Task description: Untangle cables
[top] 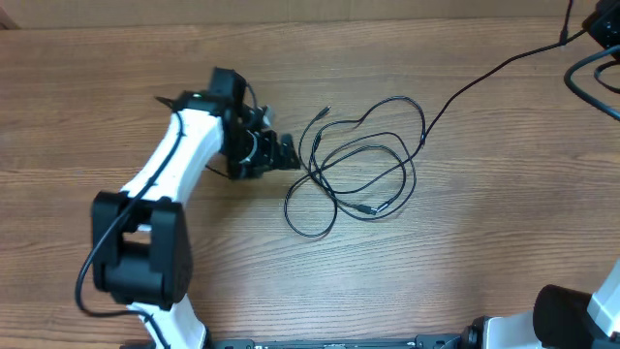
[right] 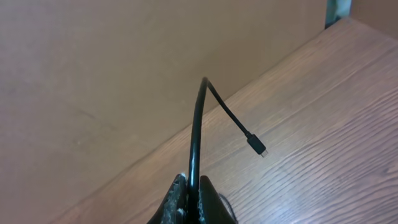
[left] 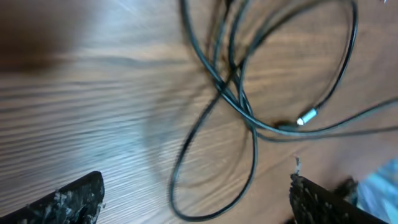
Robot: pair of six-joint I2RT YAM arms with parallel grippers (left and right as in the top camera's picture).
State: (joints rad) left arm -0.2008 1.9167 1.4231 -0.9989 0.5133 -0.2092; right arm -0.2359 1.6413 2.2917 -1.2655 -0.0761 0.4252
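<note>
Jaws of the left gripper [left: 194, 185] stand spread, and the cables [left: 239, 102] lie looped on the table [top: 465, 252] just ahead of them. Jaws of the right gripper [right: 191, 194] pinch one cable [right: 195, 124]. Its plug [right: 258, 147] hangs free, which the right wrist and overhead views show.

right tool [right: 193, 198] pinched on cable [right: 197, 124] | cable arcs upward | plug [right: 256, 146] free above table [right: 329, 130] | tan wall [right: 112, 74] behind
</note>
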